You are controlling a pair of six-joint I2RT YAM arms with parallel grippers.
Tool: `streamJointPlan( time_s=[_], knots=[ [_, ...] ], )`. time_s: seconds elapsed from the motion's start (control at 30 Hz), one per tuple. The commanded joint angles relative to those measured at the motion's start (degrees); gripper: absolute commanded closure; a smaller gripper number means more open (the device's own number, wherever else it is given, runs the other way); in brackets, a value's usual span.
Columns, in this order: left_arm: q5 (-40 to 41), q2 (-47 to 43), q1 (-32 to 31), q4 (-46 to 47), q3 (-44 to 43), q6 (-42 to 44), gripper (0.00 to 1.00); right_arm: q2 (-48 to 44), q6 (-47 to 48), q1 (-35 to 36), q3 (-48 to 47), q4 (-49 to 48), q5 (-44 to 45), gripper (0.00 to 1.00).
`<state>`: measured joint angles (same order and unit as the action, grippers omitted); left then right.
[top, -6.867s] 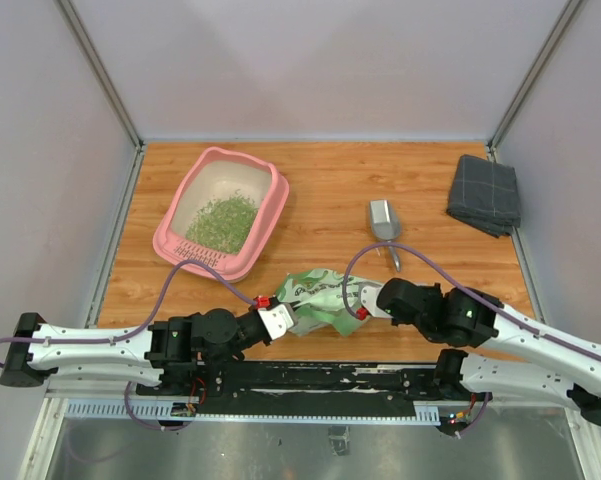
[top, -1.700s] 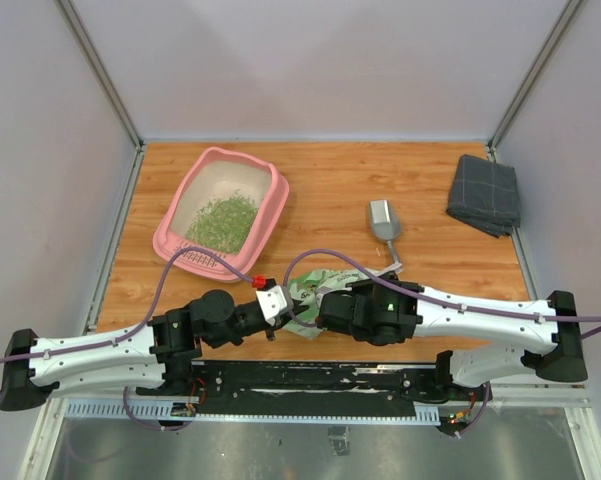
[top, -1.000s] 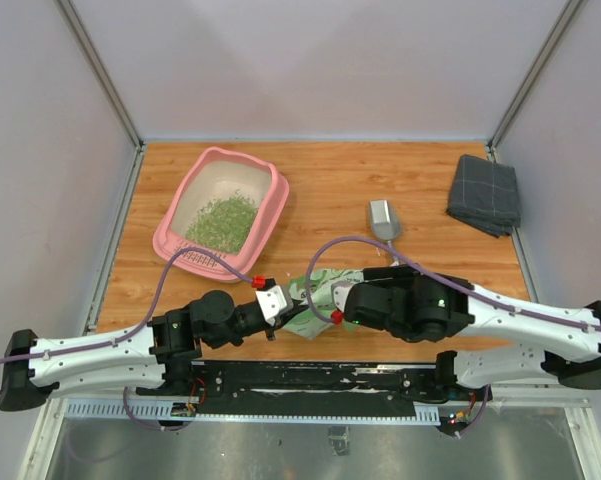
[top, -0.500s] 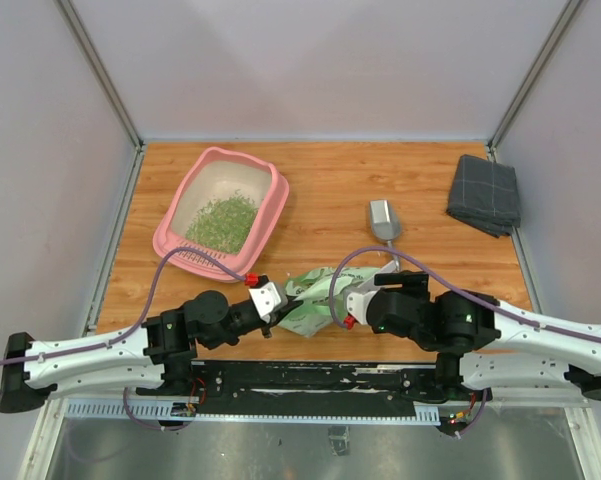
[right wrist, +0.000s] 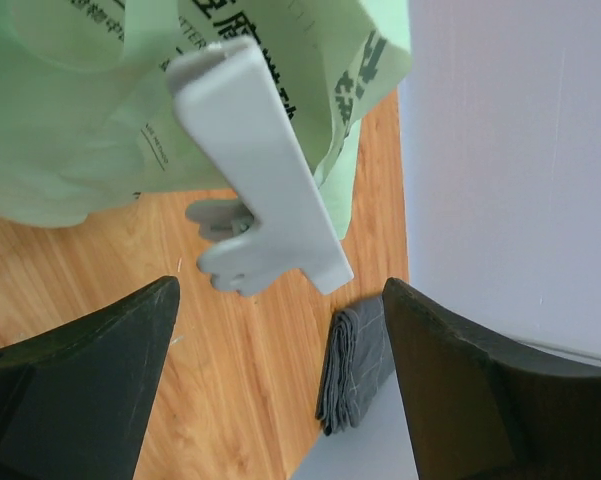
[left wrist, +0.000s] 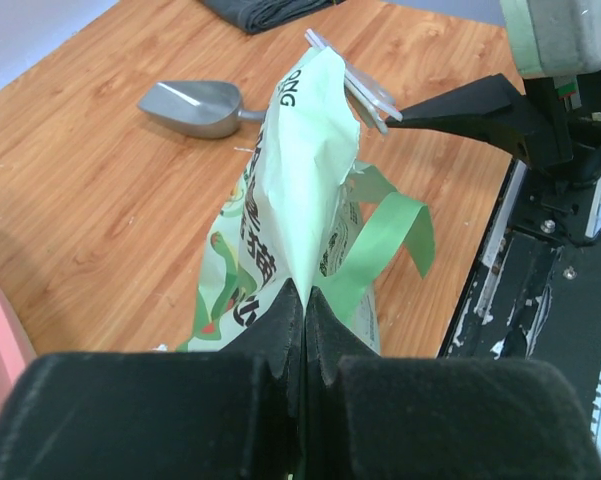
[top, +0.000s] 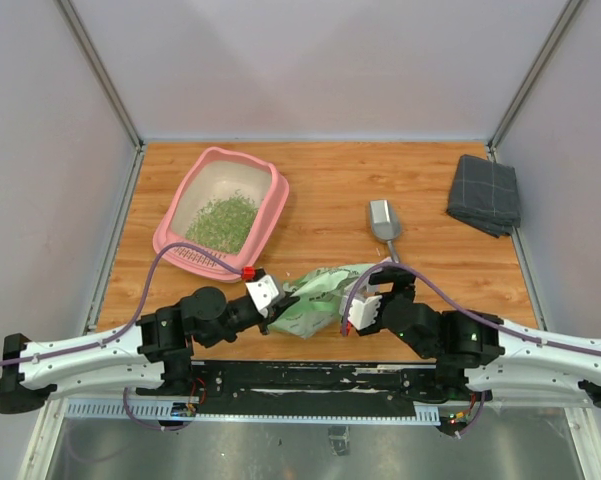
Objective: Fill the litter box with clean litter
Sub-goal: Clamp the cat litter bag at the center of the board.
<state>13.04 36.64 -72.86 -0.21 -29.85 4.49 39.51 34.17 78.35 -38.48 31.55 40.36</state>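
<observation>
- Wooden tabletop [top: 330, 190] carries everything. The pink litter box [top: 198, 258] sits just beyond the left hand [top: 270, 298], on its outer side. The clean litter [top: 223, 222] lies as a thin green heap in the box's middle, with bare cream floor around it. I judge the filling only partly done.
- The pale green printed bag [left wrist: 300, 150] stands at the left hand, whose fingers are pressed together on the bag's upper edge. As I read it, the step in hand is opening the bag for another pour.
- The grey scoop [top: 384, 222] lies beyond the right hand [top: 365, 305], apart from it.
- The white clip [right wrist: 260, 160] clamps the bag's top just ahead of the right hand, whose fingers are spread wide and hold nothing. The next move seems to call for closing squarely on that clip and sliding it off while the left hand holds the bag firm.
- Compared with half a second ago, the right hand has spread wider and has moved in toward the bag. The bag stands taller between the hands. The heap in the box looks unchanged from the earliest picture.
</observation>
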Motion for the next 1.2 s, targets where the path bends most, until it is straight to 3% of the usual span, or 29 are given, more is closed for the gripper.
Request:
streamJointPlan(
  time_s=[0.0,0.3,0.43,0.53,0.73,0.9,1.07,1.13,1.17],
  knots=[
    [0.5,-1.8,0.3,15.7,-7.1,-1.0,1.00,-1.3,4.8,-0.6,2.2,-11.9,-0.9,0.16],
    [0.4,-0.8,0.5,16.7,-9.0,-1.7,1.00,2.6,10.9,-0.6,10.1,-29.6,3.3,0.22],
    [0.3,-0.9,0.6,16.1,-9.3,-2.0,1.00,-0.2,13.1,-0.6,11.4,-32.5,5.2,0.46],
    [0.4,-0.8,0.6,15.2,-9.6,-1.8,1.00,-2.5,13.2,-0.6,10.0,-29.7,5.6,0.54],
    [0.4,-1.5,0.7,14.5,-9.1,-1.7,1.00,-6.3,12.1,-0.6,5.9,-21.6,2.2,0.46],
    [1.1,-1.7,0.7,14.1,-8.7,-1.6,1.00,-5.8,10.8,-0.6,4.3,-17.5,-0.4,0.47],
    [0.9,-1.5,0.7,14.0,-8.5,-1.5,1.00,-5.2,10.3,-0.6,4.0,-16.4,-0.9,0.55],
    [0.9,-1.6,0.7,13.8,-8.6,-1.6,1.00,-5.7,9.8,-0.6,3.6,-15.8,-0.3,0.62],
    [0.9,-1.7,0.7,13.6,-8.6,-1.5,1.00,-6.1,9.8,-0.6,3.7,-15.7,-0.1,0.71]
  ],
)
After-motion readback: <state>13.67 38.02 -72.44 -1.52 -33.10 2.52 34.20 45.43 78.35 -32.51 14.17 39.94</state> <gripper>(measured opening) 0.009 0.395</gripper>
